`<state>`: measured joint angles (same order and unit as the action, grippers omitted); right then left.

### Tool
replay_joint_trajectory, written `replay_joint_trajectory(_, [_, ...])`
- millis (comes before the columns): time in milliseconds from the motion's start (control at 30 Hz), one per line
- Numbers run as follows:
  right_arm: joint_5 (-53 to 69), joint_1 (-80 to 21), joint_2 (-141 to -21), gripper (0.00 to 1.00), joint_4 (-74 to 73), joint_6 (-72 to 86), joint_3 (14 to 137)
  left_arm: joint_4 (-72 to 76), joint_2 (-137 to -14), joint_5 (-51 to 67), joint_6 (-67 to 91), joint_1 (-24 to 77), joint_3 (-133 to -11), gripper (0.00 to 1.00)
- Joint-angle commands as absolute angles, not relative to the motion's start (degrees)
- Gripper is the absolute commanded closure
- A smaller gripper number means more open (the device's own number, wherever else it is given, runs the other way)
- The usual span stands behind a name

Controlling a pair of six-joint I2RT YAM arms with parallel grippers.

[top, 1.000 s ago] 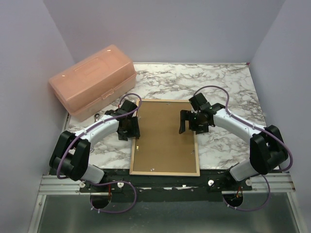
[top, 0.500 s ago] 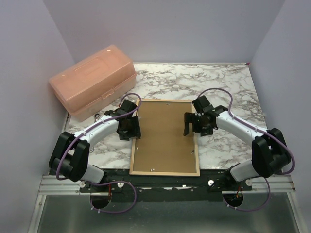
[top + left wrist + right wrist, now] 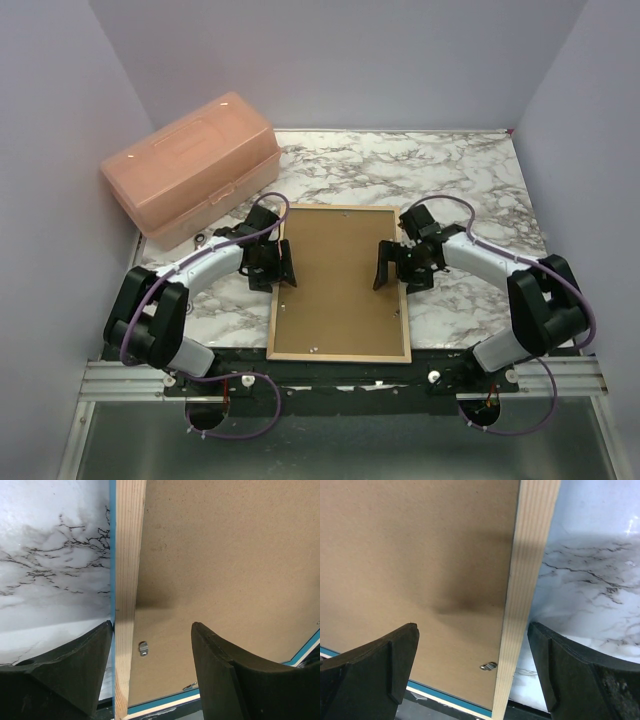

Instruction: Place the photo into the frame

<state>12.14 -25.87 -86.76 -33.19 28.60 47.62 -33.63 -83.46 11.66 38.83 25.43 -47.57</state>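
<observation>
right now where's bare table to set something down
Bare marble runs between the frame and the back wall, widest at the right. Crowded: the pink box back left, and the frame's long rails, straddled by left fingers and right fingers.

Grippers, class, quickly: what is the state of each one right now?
Left gripper: open, astride the frame's left rail, holding nothing.
Right gripper: open, astride its right rail, holding nothing.

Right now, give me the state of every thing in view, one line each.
frame, face down, wood reverse up
backing board, lying flat inside the frame
left gripper, open, astride the frame's left rail
right gripper, open, astride the frame's right rail
storage box, lid shut
</observation>
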Motion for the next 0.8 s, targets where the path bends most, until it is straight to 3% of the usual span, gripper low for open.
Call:
replay_joint_trajectory(0, [15.79, -25.73, -90.79, 0.0, -29.28, 28.91, 49.47, -30.65, -84.79, 17.01, 37.8, 24.6, -47.0, 0.35])
replay_joint_trajectory(633, [12.76, -22.91, -101.55, 0.0, -29.44, 26.69, 64.17, -28.3, -97.13, 22.45, 39.08, 23.99, -64.11, 0.36])
replay_joint_trajectory(767, [10.11, -22.67, -100.4, 0.0, -29.95, 26.45, 63.37, -29.03, -95.39, 18.82, 39.85, 24.5, -62.21, 0.27])
